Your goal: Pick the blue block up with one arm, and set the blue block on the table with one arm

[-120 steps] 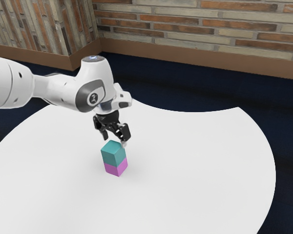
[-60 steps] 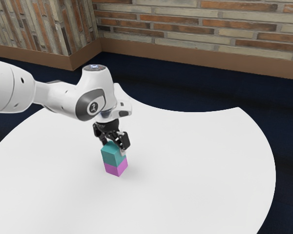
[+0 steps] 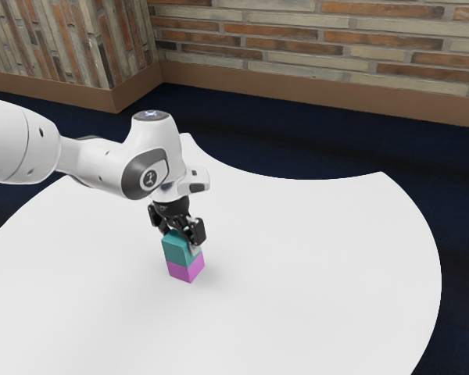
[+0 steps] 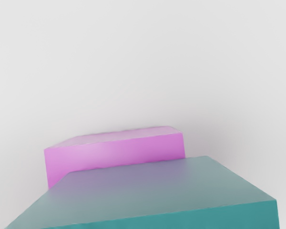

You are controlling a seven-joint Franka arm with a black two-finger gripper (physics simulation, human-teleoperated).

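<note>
The black gripper (image 3: pixel 182 237) is low over the teal-blue block (image 3: pixel 178 248) in the exterior view. Its fingers stand open about the block's upper part, one tip down by the face toward the exterior view's right. The far fingertip is partly hidden by the block. This blue block rests on a pink-purple block (image 3: pixel 186 270), which stands on the white table (image 3: pixel 313 258). In the wrist view, the blue block (image 4: pixel 148 195) is large and close under the hand, and the pink block (image 4: pixel 117 155) shows lower down, past its edge.
The white table has a curved edge, with its inward curve behind the blocks. Dark blue floor (image 3: pixel 281 141) lies beyond it, and a brick wall (image 3: pixel 320 47) rises behind. White tabletop (image 4: pixel 133 57) surrounds the blocks in the wrist view.
My hand has come down over the blue block and shifted slightly toward the exterior view's left. Both blocks are where they were.
</note>
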